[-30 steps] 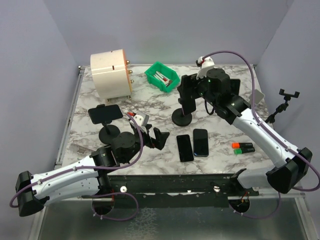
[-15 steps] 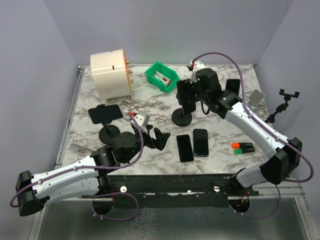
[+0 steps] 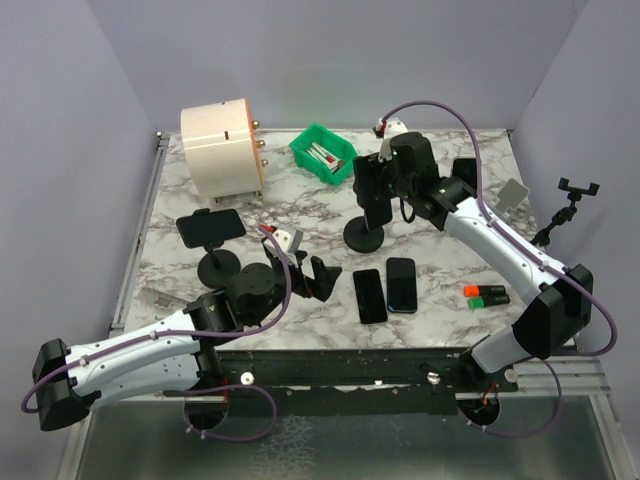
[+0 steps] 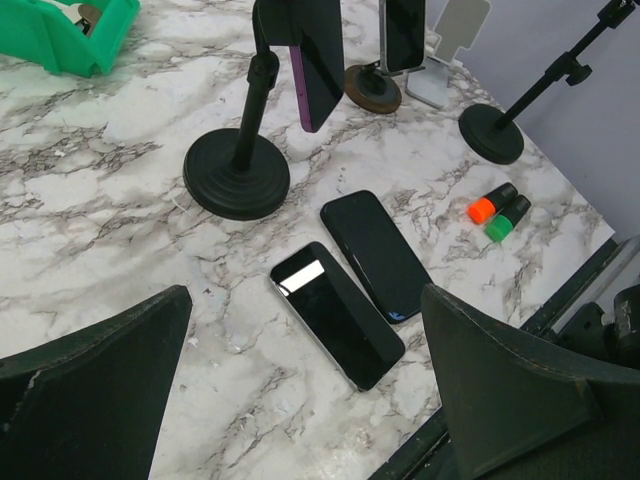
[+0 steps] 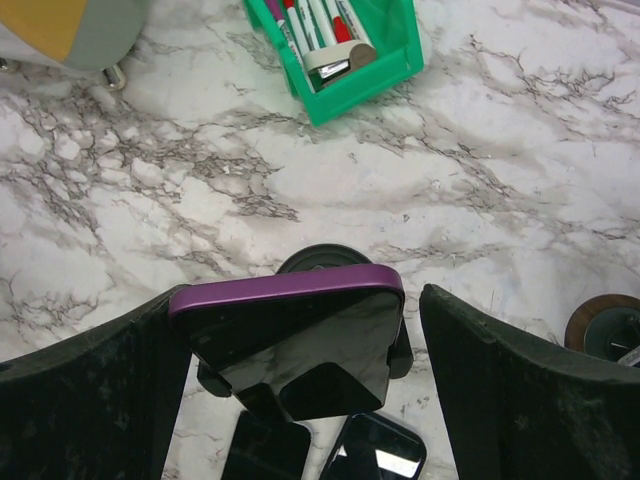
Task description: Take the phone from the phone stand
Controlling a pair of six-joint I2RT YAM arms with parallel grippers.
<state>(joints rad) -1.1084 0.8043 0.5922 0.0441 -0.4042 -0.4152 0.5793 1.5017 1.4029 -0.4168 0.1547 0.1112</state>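
Note:
A purple-edged phone (image 5: 290, 330) sits clamped on a black phone stand with a round base (image 3: 364, 237) at mid-table. It also shows in the left wrist view (image 4: 318, 60). My right gripper (image 5: 298, 340) is open and straddles the phone from above. Its left finger (image 5: 90, 400) is against the phone's left edge. Its right finger (image 5: 520, 390) stands a small gap off the right edge. In the top view the right gripper (image 3: 374, 190) hides most of the phone. My left gripper (image 3: 310, 275) is open and empty, well above the table, in front of the stand.
Two dark phones (image 3: 370, 296) (image 3: 401, 284) lie flat in front of the stand. A second stand holding a phone (image 3: 211, 227) is at the left. A green bin (image 3: 324, 153), a cream cylinder (image 3: 222, 148), orange and green markers (image 3: 485, 294) and an empty stand (image 3: 565, 205) also show.
My right gripper has come down a little and settled around the phone on the stand. My left arm has barely moved.

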